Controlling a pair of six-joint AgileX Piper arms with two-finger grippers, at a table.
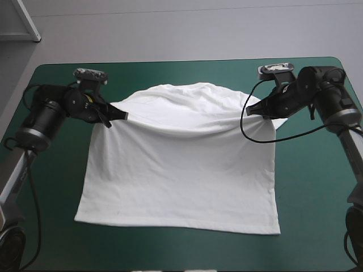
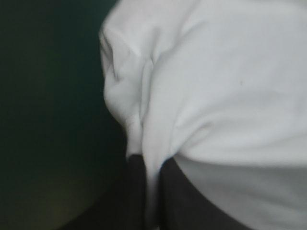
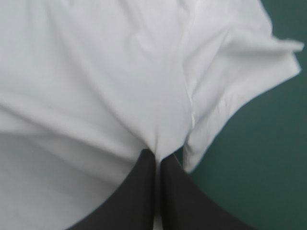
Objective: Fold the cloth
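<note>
Currently you have the white, short-sleeved cloth T-shirt [image 1: 181,170] spread over the middle of the table [image 1: 317,187] with its teal-green cover. The hem lies flat and straight, near the table's near edge. The shirt's far part is drawn up off the cover, and a band of loose cloth sags in soft folds between the two arms.

Your left tool [image 1: 122,115], the one with two broad black fin-shaped fingers, comes in from the table's left edge. It is clamped on the shirt's left side, up by the sleeve. In the left wrist view the fingers [image 2: 192,201] stand all but together, with a thin fold of white cloth pinched between them. The bunched sleeve lies just ahead, beside the dark cover.

Your right tool [image 1: 249,109] reaches in from the table's right edge and is clamped on the shirt's right side at about the same height. In its wrist view the black fingers [image 3: 139,191] meet on a gathered pleat. The right sleeve fans out just beside them over the teal-green cover.
</note>
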